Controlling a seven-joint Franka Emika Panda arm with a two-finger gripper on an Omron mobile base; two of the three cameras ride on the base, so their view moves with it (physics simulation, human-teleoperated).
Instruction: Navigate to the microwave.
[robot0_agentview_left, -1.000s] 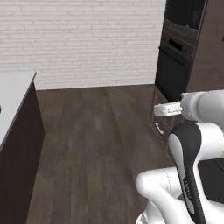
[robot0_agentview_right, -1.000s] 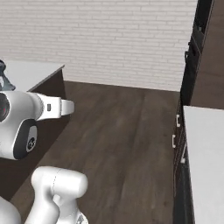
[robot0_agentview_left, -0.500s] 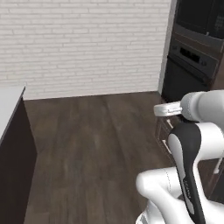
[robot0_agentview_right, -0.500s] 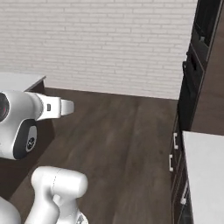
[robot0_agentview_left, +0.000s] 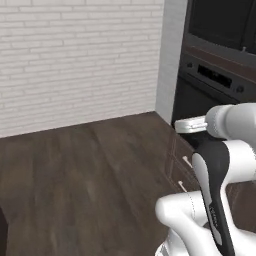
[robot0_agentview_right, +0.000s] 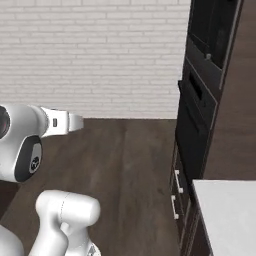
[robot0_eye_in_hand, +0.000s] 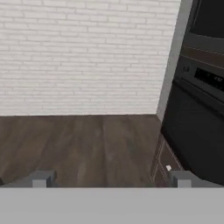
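Microwave (robot0_agentview_left: 220, 22): I log it up and right of the gripper (robot0_eye_in_hand: 109, 178), above the oven (robot0_agentview_left: 210, 90); jaws spread, empty.

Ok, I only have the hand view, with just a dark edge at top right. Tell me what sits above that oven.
Observer: The left base view shows the microwave directly above the oven. Its black glass door runs up to the picture's top.
Operator: Now tell me what stands beside that tall column.
Observer: In the right base view a white counter adjoins the column on the side nearer the base.
Operator: Check below the oven too.
Observer: The right base view shows two pale drawer handles, stacked one above the other under the oven.
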